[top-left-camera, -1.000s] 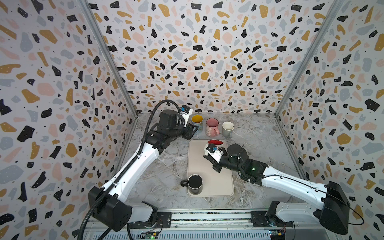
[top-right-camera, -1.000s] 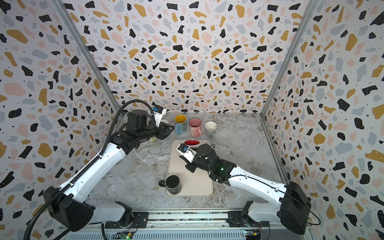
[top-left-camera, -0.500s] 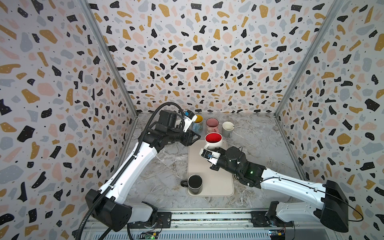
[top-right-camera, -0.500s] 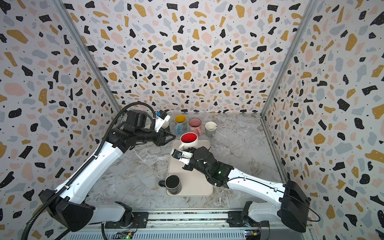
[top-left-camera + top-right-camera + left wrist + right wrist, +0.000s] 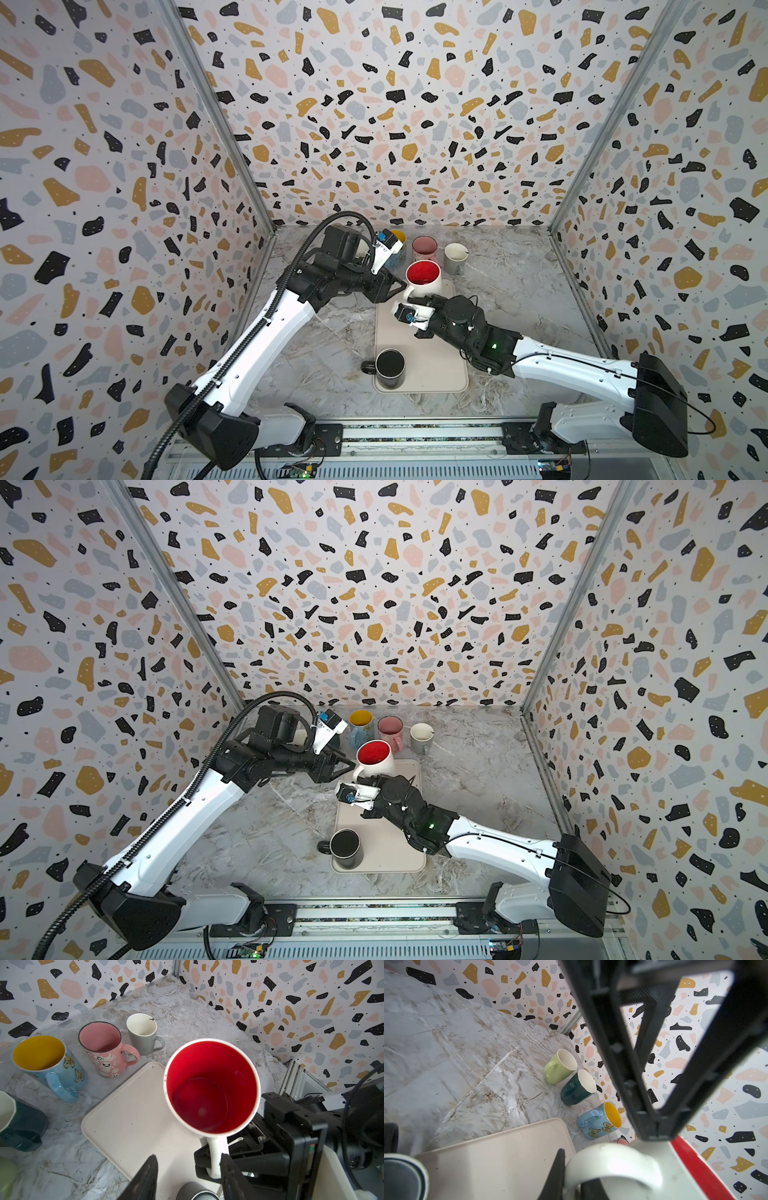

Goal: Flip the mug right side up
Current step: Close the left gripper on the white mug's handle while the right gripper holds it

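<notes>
Mug [image 5: 424, 275] now lifted upright, red inside, right pincer [image 5: 410, 297] clamping handle [image 5: 216, 1153], left pincer [image 5: 189, 1164] parted

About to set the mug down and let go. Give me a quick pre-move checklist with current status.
1. Red-lined mug opening up: ok.
2. Right hand shut on the handle: ok.
3. Left hand clear of mug: not ok, the handle sits just beyond its open jaws.
4. Tray bare beneath mug: ok; black mug stands at the near corner.
5. Mug base touching tray: not yet.
</notes>
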`<state>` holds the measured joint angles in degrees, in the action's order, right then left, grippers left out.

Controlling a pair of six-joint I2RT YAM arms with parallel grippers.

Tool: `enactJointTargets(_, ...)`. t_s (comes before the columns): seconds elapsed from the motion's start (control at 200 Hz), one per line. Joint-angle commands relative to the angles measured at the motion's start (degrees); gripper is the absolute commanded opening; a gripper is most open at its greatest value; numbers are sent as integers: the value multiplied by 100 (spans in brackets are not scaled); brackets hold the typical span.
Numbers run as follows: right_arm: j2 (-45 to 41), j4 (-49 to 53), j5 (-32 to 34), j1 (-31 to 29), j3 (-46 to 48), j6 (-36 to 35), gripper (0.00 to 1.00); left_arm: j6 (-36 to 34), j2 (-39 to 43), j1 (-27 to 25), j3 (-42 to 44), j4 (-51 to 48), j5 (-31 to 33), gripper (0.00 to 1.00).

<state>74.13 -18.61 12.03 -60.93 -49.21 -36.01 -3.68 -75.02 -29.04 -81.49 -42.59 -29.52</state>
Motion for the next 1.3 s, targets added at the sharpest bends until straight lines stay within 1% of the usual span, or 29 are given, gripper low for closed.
enactJointTargets(0.0,-59,-753,339,-116,-93,-441,0,-104,28,-91,-83,-65,-62,50)
enactJointTargets(0.165,95,-1027,657,-256,-39,-818,0,-174,-17,-189,-51,-105,-50,50)
enactJointTargets(0.365,331,-1955,1305,-435,188,-1587,0,-262,-27,-271,-9,-149,-14,50)
enactJointTargets(0.476,421,-2315,1461,-446,243,-1754,0,-299,-56,-312,4,-196,30,50)
enactJointTargets(0.626,453,-2643,1499,-443,276,-1848,0,-349,-49,-339,71,-248,138,50)
enactJointTargets(1.031,337,-2709,1416,-455,254,-1885,0,-314,-62,-361,160,-140,355,50)
enactJointTargets(1.211,282,-2823,1407,-503,299,-1920,0,-284,-152,-366,151,-144,375,48)
enactJointTargets(1.291,282,-2854,1407,-525,298,-1951,0,-275,-175,-366,160,-153,366,46)
